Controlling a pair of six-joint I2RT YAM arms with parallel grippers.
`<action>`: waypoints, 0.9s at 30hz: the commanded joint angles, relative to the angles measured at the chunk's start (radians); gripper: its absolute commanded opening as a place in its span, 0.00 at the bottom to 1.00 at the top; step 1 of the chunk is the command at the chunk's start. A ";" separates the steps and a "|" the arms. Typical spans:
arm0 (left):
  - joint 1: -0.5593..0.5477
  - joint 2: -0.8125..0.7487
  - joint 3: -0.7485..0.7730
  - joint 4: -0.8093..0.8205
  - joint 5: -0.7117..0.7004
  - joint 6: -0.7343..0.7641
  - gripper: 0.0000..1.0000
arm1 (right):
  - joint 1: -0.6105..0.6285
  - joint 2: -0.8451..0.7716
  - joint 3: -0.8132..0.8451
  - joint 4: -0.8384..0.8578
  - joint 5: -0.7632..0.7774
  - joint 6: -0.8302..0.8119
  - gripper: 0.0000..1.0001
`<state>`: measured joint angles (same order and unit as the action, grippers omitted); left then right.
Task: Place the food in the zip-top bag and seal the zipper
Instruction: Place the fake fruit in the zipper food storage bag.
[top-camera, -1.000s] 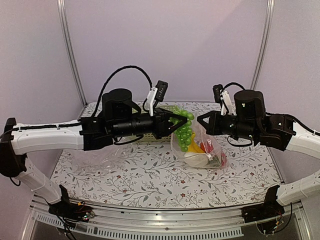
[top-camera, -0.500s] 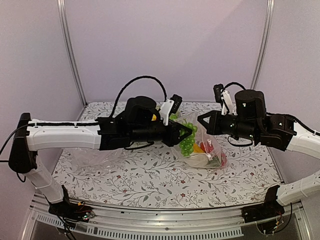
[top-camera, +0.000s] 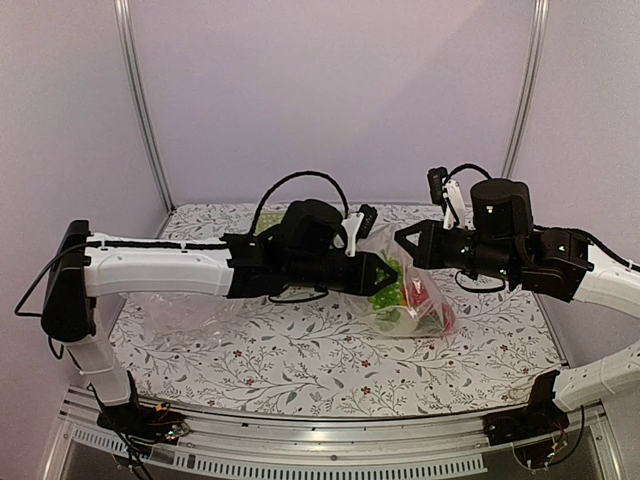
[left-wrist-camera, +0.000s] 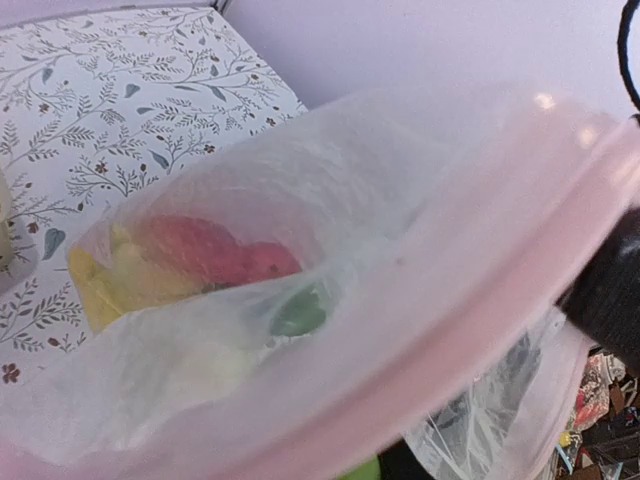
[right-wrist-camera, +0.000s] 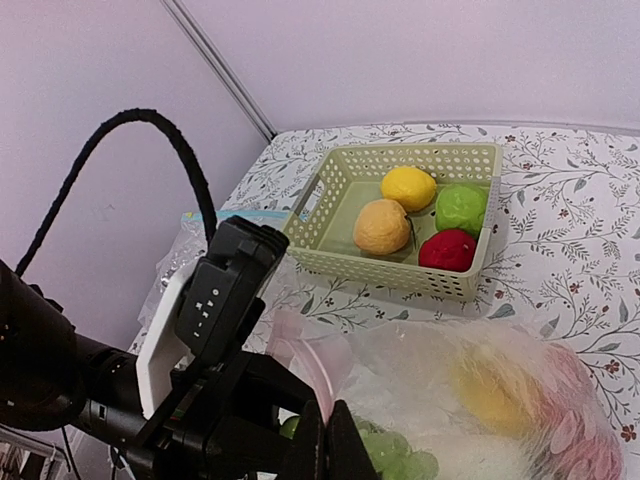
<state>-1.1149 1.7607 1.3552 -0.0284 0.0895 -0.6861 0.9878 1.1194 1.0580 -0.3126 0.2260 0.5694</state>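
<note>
The zip-top bag (top-camera: 420, 305) hangs by its mouth from my right gripper (top-camera: 403, 240), which is shut on the pink zipper (right-wrist-camera: 311, 366) in the right wrist view (right-wrist-camera: 324, 415). Yellow (right-wrist-camera: 490, 385), red (left-wrist-camera: 205, 250) and white (left-wrist-camera: 215, 365) food lies inside the bag. My left gripper (top-camera: 388, 272) is at the bag's mouth, starting to open on the green grapes (right-wrist-camera: 390, 458). The pink strip (left-wrist-camera: 480, 330) fills the left wrist view and hides that gripper's fingers. No slider shows.
A pale green basket (right-wrist-camera: 330, 255) behind the bag holds a lemon (right-wrist-camera: 408, 187), a peach (right-wrist-camera: 382, 226), a green fruit (right-wrist-camera: 460, 208) and a red apple (right-wrist-camera: 447, 250). Another clear bag (top-camera: 180, 312) with a blue strip (right-wrist-camera: 215, 215) lies at the left.
My left arm has reached to the right and lower, carrying the green grapes from beside the bag to its mouth. The right gripper has kept still, holding the pink strip.
</note>
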 joint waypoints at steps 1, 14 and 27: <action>-0.023 -0.002 0.020 0.097 0.023 -0.056 0.26 | 0.004 -0.012 -0.004 0.034 0.005 0.016 0.00; -0.026 0.082 0.051 0.051 -0.036 -0.077 0.36 | 0.003 -0.001 -0.015 0.045 -0.004 0.029 0.00; -0.028 0.030 0.052 -0.039 -0.060 -0.027 0.63 | 0.004 -0.001 -0.017 0.046 0.004 0.031 0.00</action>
<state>-1.1294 1.8374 1.3945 -0.0364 0.0360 -0.7315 0.9878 1.1194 1.0435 -0.2977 0.2260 0.5884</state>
